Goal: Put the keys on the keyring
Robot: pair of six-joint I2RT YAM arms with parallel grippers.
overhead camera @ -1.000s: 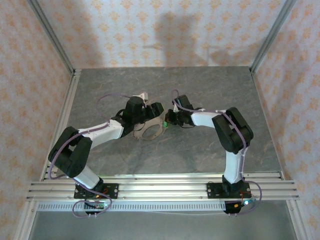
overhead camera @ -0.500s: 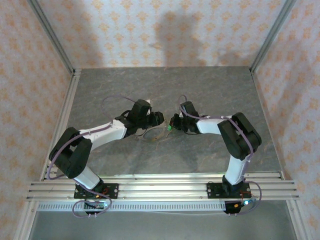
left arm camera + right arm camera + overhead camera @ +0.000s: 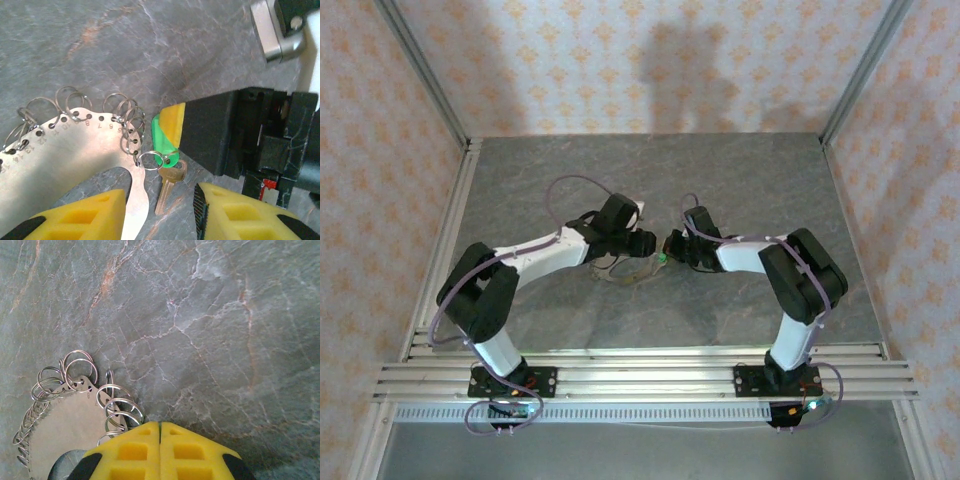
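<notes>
The keyring (image 3: 75,145) is a flat grey metal loop with numbered holes and several small split rings along its rim; it lies on the table (image 3: 630,270). A small ring links its end to the key (image 3: 162,145), which has a green plastic head and a brassy blade (image 3: 167,192) lying on the table. My right gripper (image 3: 160,432) is shut, its yellow pad (image 3: 174,122) pinching the green head, beside the split rings (image 3: 117,412). My left gripper (image 3: 159,200) is open, its fingers either side of the keyring's end and the blade. In the top view both grippers (image 3: 645,243) (image 3: 670,245) meet by the green key (image 3: 663,257).
The grey marbled table (image 3: 740,180) is walled by patterned panels, with aluminium rails (image 3: 640,365) at the near edge. The right arm's black wrist body (image 3: 260,135) sits close in front of the left gripper.
The left wrist has moved right and forward, closer to the right gripper, and its jaws have narrowed. The keyring now looks lower and flatter on the table. The right gripper stayed shut.
</notes>
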